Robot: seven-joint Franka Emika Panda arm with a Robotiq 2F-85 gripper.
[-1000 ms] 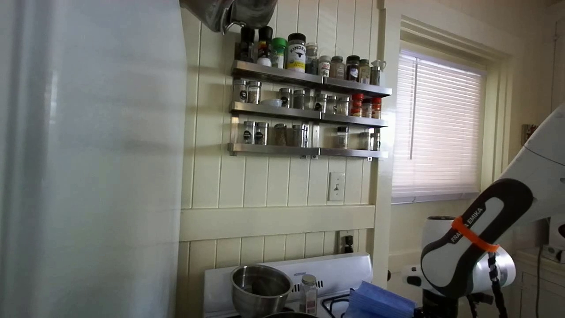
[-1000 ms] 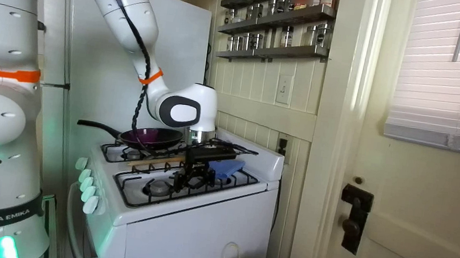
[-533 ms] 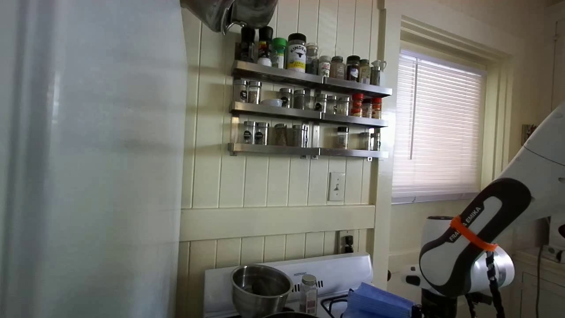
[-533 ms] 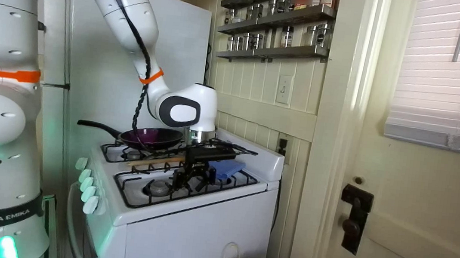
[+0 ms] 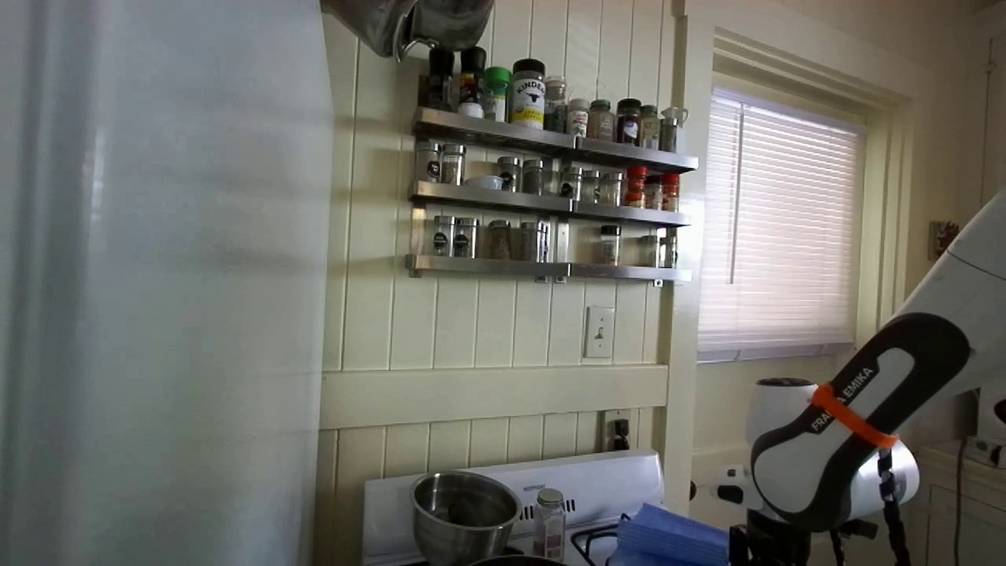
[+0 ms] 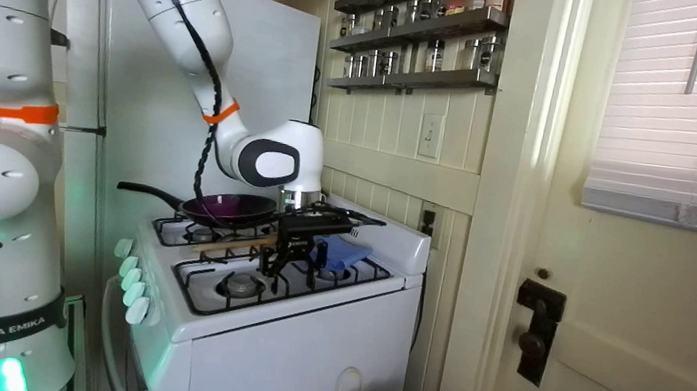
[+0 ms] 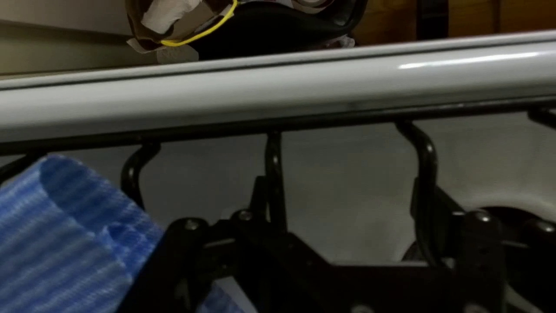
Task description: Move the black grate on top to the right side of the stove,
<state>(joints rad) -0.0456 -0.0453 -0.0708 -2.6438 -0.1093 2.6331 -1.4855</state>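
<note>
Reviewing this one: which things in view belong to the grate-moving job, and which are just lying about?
Part of the job:
- black grate
- stove
- tool

Just lying about:
- blue cloth
- frying pan
- wooden stick
- metal pot
- glass jar

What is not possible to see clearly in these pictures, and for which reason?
Whether tool touches grate: wrist view, dark on dark, overlapping.
Cloth: wrist view, cut off by left and bottom edges.
Pan: in an exterior view, cut off by bottom edge.
Most jar labels: in an exterior view, too small.
</note>
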